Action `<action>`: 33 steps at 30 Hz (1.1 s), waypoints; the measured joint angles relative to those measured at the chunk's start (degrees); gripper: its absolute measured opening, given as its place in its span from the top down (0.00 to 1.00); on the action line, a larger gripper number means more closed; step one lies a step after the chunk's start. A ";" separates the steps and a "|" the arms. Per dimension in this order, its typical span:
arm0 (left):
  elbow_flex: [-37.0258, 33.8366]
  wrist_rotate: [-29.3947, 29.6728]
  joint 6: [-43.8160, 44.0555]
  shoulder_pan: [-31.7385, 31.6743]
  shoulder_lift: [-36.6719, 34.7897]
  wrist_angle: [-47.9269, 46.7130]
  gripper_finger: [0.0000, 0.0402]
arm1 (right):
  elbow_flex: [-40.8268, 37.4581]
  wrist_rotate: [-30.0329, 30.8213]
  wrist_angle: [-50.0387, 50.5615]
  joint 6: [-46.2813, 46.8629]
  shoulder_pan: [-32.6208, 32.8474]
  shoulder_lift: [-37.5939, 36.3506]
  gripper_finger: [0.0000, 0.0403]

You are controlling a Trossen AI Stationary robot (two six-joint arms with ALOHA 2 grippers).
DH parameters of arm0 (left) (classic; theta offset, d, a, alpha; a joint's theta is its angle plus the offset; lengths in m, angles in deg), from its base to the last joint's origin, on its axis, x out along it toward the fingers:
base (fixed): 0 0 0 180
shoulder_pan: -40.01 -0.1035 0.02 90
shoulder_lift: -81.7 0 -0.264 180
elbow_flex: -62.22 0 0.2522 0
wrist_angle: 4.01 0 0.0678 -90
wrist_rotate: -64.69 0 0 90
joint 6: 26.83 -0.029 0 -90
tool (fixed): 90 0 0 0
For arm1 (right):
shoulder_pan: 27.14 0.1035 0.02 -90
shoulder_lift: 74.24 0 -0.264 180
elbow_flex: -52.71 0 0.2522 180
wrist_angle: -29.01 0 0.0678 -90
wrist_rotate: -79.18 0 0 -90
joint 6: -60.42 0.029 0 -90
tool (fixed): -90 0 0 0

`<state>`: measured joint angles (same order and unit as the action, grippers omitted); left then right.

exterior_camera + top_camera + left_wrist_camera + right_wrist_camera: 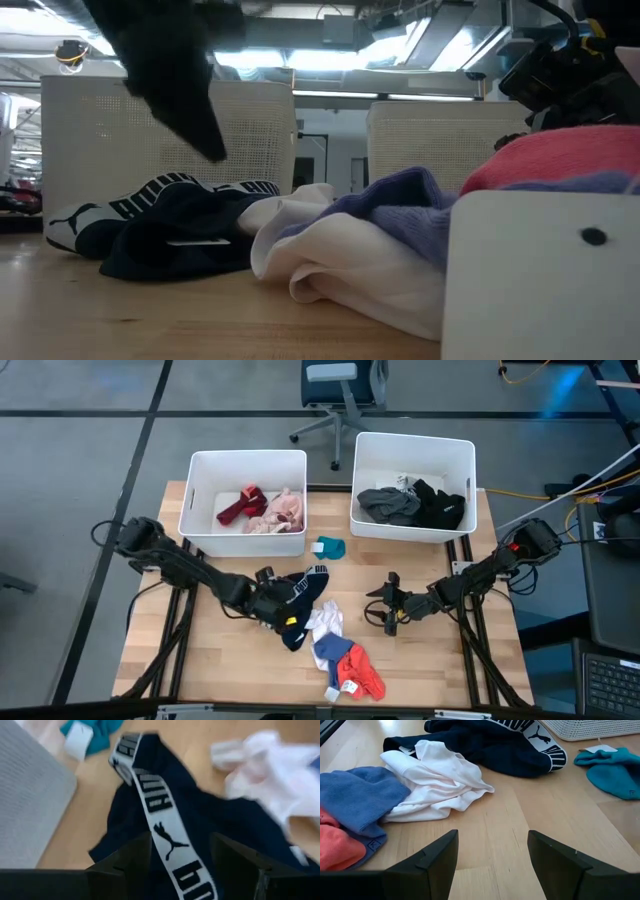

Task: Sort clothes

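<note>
**The left claw moves over a dark garment, with much of the pile half seen**

Moving over the navy garment with the white lettered band, the left claw is part open, one finger on either side of the band in the left wrist view, gripping nothing that can be seen. Where the fabric passes under the fingers it is hidden, so contact cannot be told.

The right claw waits low over bare wood to the right of the pile, its fingers spread and empty; past them lie the white garment, the blue one and only a cut-off edge of the red-orange one.

On the wooden surface the loose clothes run from the navy piece down through white and blue to the red-orange garment near the front edge. A teal garment lies apart, just to the right of the left bin's front corner.

The left bin holds a maroon piece and pale pink fabric; how many items make up the pink heap is hard to make out. The right bin holds grey and black clothes, with a scrap of white between them mostly covered.

In the low view a white label and the red and blue fabric block the right half, and a dark blurred arm part covers the upper left.
</note>
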<state>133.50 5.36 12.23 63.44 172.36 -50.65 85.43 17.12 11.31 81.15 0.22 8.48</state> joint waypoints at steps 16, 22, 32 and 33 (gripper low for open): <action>0.32 -5.59 -0.70 -3.61 15.55 4.27 0.53 | 0.00 0.02 -0.02 -0.02 -0.01 0.00 0.41; 0.36 -3.75 -2.72 -3.70 17.05 4.48 0.69 | 0.00 0.00 -0.03 -0.02 0.00 0.00 0.41; -0.26 0.46 -6.21 -2.54 11.88 2.17 0.97 | 0.00 0.07 -0.04 -0.02 -0.01 0.00 0.41; 0.14 1.53 -6.28 -2.34 10.83 1.81 0.96 | 0.00 0.06 -0.10 -0.02 -0.01 0.00 0.41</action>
<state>133.64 6.89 5.95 61.11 183.19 -48.84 85.43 17.18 11.22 81.13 0.21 8.48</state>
